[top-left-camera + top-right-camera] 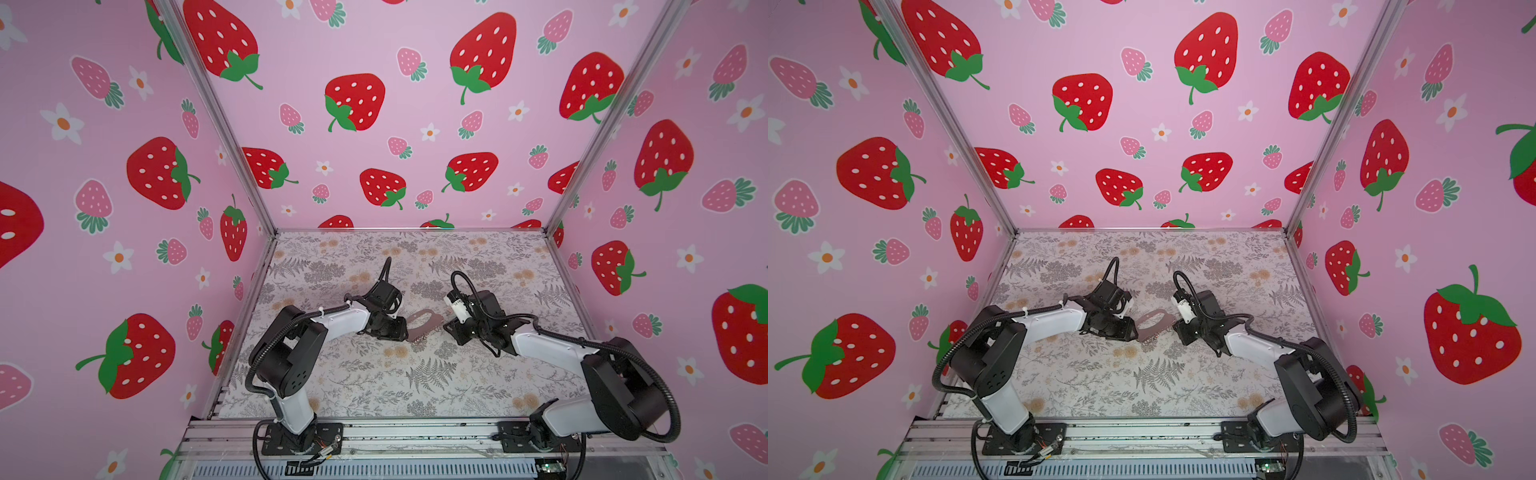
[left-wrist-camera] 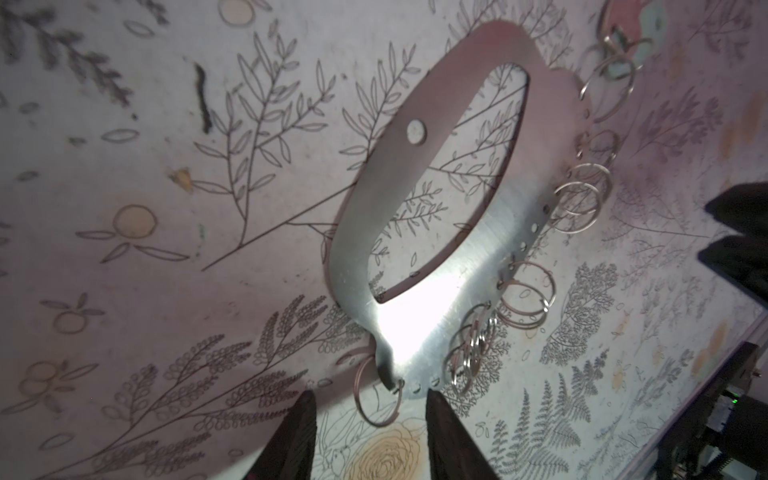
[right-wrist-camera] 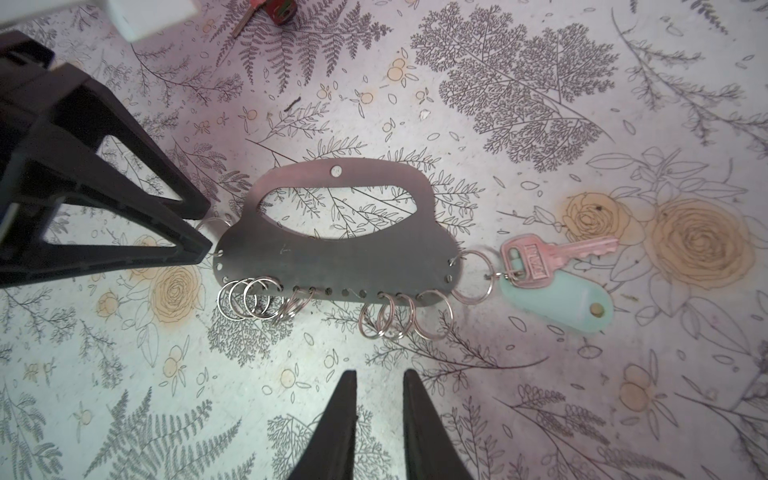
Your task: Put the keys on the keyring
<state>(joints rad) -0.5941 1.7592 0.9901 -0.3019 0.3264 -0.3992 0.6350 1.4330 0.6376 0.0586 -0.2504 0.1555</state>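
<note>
The keyring (image 3: pixel 332 262) (image 1: pixel 424 326) is a flat grey plate with a cut-out and a row of small rings, lying on the floral mat between both grippers (image 1: pixel 1152 326). A pink key (image 3: pixel 557 255) with a mint tag (image 3: pixel 557 303) hangs on the ring at one end. A red-headed key (image 3: pixel 278 8) lies loose farther off. My left gripper (image 2: pixel 372 399) is open at the plate's other end (image 2: pixel 457 257), its fingertips either side of the end ring (image 3: pixel 205 230). My right gripper (image 3: pixel 380 374) hovers short of the ring row, slightly open and holding nothing.
Strawberry-print walls close in the mat on three sides, with a metal rail (image 1: pixel 415 432) along the front. The two arms lean in toward the mat's middle, their wrists (image 1: pixel 386 320) (image 1: pixel 478 324) close on either side of the plate.
</note>
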